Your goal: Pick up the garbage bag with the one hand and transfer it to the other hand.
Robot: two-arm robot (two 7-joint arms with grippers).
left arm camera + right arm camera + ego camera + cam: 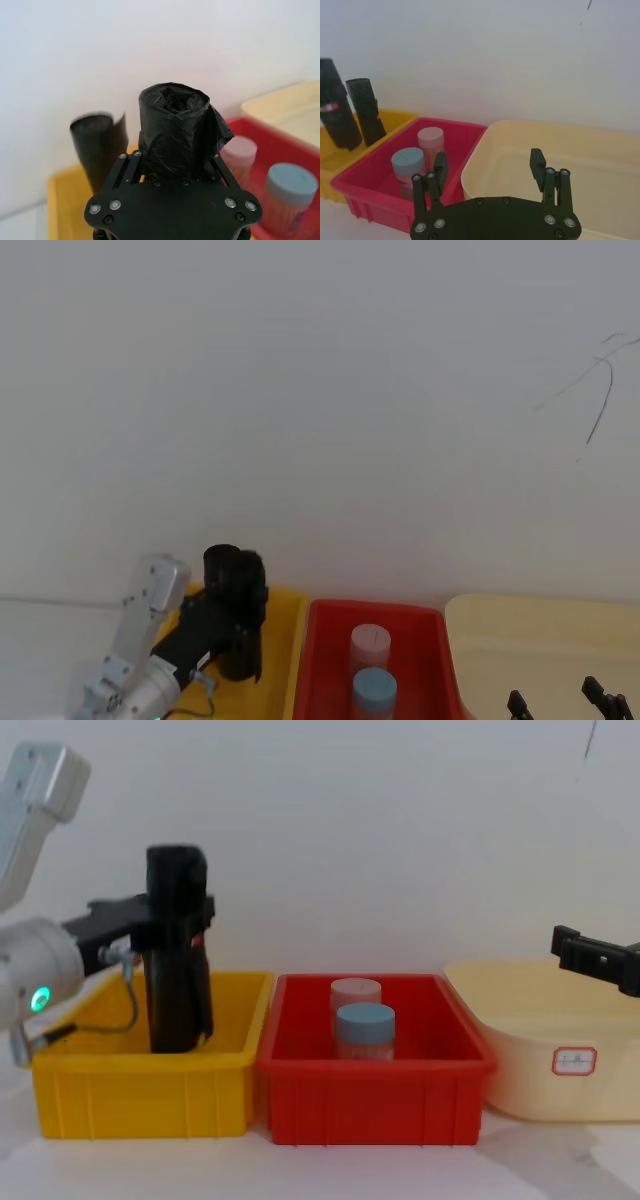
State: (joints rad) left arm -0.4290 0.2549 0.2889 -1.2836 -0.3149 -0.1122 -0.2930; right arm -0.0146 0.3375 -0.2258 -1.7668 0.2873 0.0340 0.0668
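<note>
The garbage bag (172,870), a tall black crinkled roll, stands upright in the yellow bin (140,1090), rising well above its rim. Its red-and-white label band faces the right wrist view, where the garbage bag (335,115) is at the far left. My left gripper (170,920) comes in from the left and is shut on the roll about halfway up. In the left wrist view the garbage bag (175,125) sits between the fingers (127,162). My right gripper (488,159) hangs open and empty over the cream tub (560,150), far to the right.
A second, plain black roll (366,110) stands beside the gripped one in the yellow bin. The red bin (370,1090) in the middle holds a pink-lidded container (355,990) and a blue-lidded one (365,1018). A white wall rises close behind the bins.
</note>
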